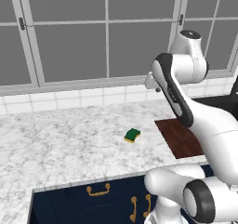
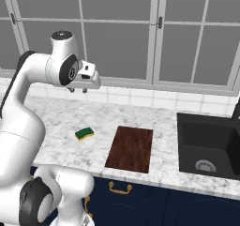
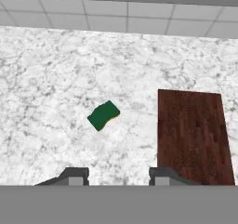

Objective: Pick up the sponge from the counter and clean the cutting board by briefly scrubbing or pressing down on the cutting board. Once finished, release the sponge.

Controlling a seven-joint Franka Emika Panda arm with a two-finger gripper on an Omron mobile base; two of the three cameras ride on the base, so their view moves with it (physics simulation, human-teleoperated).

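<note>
Lying flat on the white-grey marbled stone counter in left base view: small green-topped, yellow-based sponge, just left of the dark reddish-brown wooden cutting board, not touching it.

Right base view: gripper hangs high above counter, back-left of board; sponge sits left of board, black recessed sink right of board.

Hand view: finger tips apart w/ clear gap, holding nothing; sponge left of board, lying askew.

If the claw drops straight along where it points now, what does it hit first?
Probably bare counter: the claw is empty and aims between the sponge and the cutting board, though depth is unclear.
</note>
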